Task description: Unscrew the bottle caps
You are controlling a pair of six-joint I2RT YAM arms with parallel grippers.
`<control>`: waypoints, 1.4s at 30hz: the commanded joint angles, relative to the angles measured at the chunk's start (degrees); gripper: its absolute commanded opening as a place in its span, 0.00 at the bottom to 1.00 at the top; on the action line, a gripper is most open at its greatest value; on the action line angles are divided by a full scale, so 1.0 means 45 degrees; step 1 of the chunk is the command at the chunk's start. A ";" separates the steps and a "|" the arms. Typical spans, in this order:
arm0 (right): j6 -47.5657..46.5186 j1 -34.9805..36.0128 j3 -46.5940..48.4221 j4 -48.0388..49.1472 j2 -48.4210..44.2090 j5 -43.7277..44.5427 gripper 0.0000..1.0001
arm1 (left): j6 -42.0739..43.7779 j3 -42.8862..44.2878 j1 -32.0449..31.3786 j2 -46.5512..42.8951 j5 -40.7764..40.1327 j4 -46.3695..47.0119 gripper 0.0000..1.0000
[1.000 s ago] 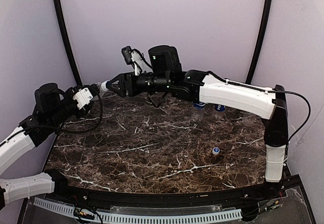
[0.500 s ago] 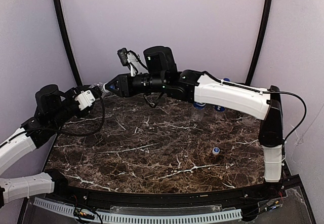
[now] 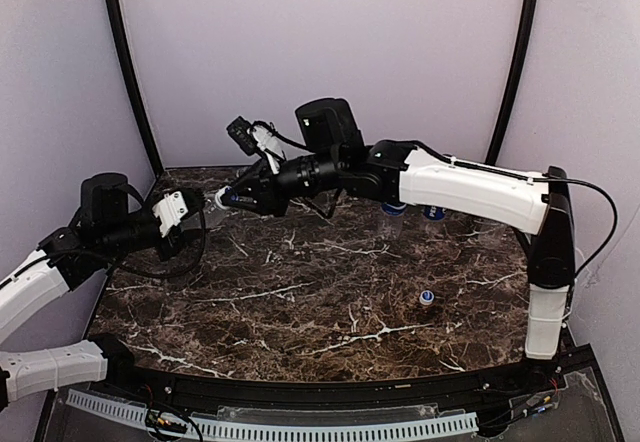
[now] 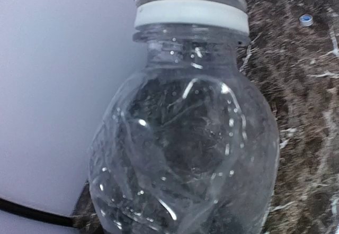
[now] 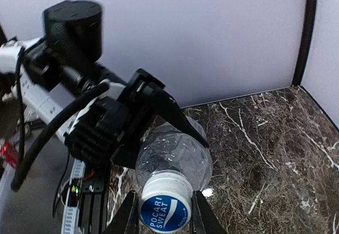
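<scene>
A clear unlabelled bottle is held off the table at the back left, lying nearly level, with my left gripper shut on its body. One black left finger lies across the bottle. The left wrist view is filled by the bottle, so that gripper's own fingers are hidden there. The bottle's white cap has a blue top, and its white side shows in the left wrist view. My right gripper is shut on this cap, one finger on each side. From above, the two grippers meet at the cap.
A loose blue-and-white cap lies on the marble table right of centre and is also in the left wrist view. Two blue-labelled bottles stand at the back right, partly hidden by the right arm. Purple walls enclose the table.
The right gripper has closed onto the cap. Both grippers and the bottle have come lower and a little nearer, and the right wrist has tilted down.
</scene>
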 commanded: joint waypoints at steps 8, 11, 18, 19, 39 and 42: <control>-0.7879 0.1094 -0.0092 -0.3769 -0.1617 0.0202 0.00 | -0.5846 0.0158 -0.0084 -0.0239 0.7864 -0.1336 0.31; -0.8213 0.1126 0.0033 -0.3879 -0.1552 0.0257 0.00 | -0.5670 0.0504 -0.0078 -0.0169 0.7827 -0.1432 0.31; -0.7509 0.1173 0.0308 -0.3888 -0.1575 0.0600 0.84 | -0.5422 0.0354 -0.0027 -0.0325 0.7388 -0.1496 0.31; -0.7015 0.1176 0.0479 -0.3881 -0.1594 0.0509 0.96 | -0.5447 0.0288 -0.0014 -0.0340 0.7060 -0.1420 0.31; 0.2472 0.0777 0.3762 -0.2794 0.0530 0.3955 0.84 | -0.3740 0.0086 0.0000 -0.0233 0.0418 0.1043 0.29; 0.2547 0.0724 0.4286 -0.3094 0.1035 0.3924 0.83 | -0.3708 0.0112 0.0000 -0.0186 0.0427 0.1085 0.29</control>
